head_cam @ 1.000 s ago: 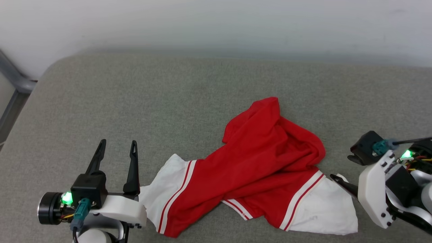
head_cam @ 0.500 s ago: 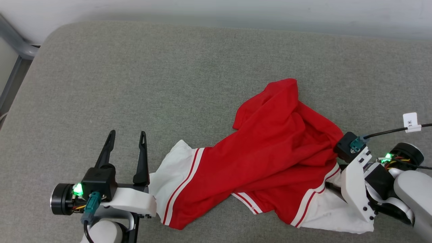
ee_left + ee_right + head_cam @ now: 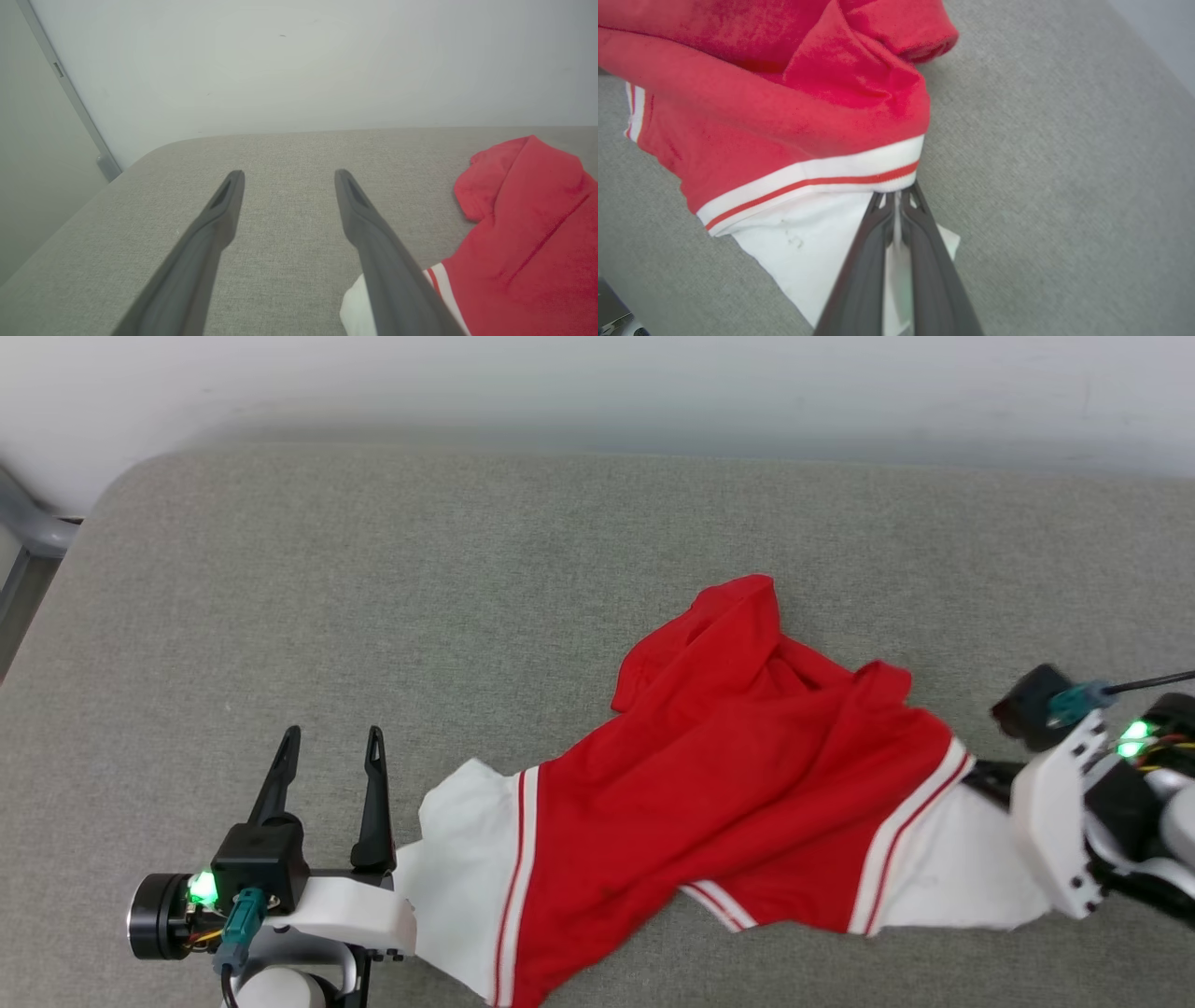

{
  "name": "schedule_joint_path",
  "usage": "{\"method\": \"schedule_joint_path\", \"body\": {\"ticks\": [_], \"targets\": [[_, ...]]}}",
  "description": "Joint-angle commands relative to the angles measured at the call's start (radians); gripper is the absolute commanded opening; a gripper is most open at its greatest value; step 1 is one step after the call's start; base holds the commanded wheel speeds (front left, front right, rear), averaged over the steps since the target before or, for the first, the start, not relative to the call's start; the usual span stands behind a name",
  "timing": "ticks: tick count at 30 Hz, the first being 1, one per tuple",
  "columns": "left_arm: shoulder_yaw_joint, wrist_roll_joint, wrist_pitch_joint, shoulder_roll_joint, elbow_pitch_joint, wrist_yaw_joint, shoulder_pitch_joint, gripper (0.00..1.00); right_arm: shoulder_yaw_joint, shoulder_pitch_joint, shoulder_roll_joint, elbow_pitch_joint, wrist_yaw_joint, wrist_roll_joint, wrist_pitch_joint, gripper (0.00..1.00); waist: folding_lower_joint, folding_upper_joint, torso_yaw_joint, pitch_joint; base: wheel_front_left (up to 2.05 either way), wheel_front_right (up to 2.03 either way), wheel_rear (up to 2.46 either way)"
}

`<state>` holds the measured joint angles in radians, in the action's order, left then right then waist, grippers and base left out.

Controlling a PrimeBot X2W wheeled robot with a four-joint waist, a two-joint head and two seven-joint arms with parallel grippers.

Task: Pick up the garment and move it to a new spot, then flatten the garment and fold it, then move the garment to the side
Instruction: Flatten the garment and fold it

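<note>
**Head view.** The garment [image 3: 728,784], a red shirt with white sleeves and red-and-white striped trim, lies crumpled on a grey cushion [image 3: 373,616], right of centre and toward the near edge. Its folds cover one another, so neither the neckline nor the face turned upward can be made out. Its lowest fold is cut off by the bottom edge. The right-side sleeve [image 3: 943,877] stretches toward the right gripper [image 3: 896,195], whose fingers in this view are largely hidden behind its own white housing and the cloth. The left-side sleeve [image 3: 457,859] ends just beside the left gripper [image 3: 333,735]; whether the cloth touches that gripper's housing cannot be told. The left arm is cut off at the lower edge. A pale wall [image 3: 597,383] runs behind the cushion, and a grey metal bar [image 3: 33,527] is partly in frame at far left.

**Left wrist view.** The two fingers stand wide apart over bare cushion, holding nothing. The garment enters at right, cut off by the frame, and one finger overlaps the sleeve's white edge.

**Right wrist view.** The two fingers are pressed together on the white sleeve just below the striped trim [image 3: 808,179], with a thin strip of white cloth showing between them. The far red folds are blurred and run off the top edge.
</note>
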<state>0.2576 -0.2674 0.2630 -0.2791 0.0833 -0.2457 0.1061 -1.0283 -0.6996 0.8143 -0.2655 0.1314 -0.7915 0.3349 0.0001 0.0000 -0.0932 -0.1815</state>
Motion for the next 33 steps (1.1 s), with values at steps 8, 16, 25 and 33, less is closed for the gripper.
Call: {"method": "schedule_joint_path", "body": {"ticks": [8,16,25,33], "targets": [[-0.040,0.044,0.003,0.043,0.009,0.047,-0.010,1.00,0.081,-0.049,0.111,0.006,-0.001,-0.045,0.062,0.00,-0.0001,0.0000,-0.006,-0.011,0.00,0.00,0.00],[-0.070,0.081,0.003,0.085,0.022,0.090,0.014,1.00,0.086,-0.092,0.014,-0.146,-0.001,-0.007,0.119,0.00,-0.0001,0.0000,-0.023,-0.054,0.00,0.00,0.00],[-0.093,0.118,0.003,0.120,0.051,0.130,0.036,1.00,0.032,-0.062,-0.167,-0.378,-0.001,-0.001,0.065,0.00,-0.0001,0.0000,-0.040,-0.064,0.00,0.00,0.00],[-0.131,0.132,0.003,0.123,0.071,0.152,-0.005,1.00,0.061,-0.047,-0.150,-0.416,-0.001,0.022,-0.201,1.00,-0.0001,0.0000,-0.013,0.016,0.00,0.00,0.00]]}}
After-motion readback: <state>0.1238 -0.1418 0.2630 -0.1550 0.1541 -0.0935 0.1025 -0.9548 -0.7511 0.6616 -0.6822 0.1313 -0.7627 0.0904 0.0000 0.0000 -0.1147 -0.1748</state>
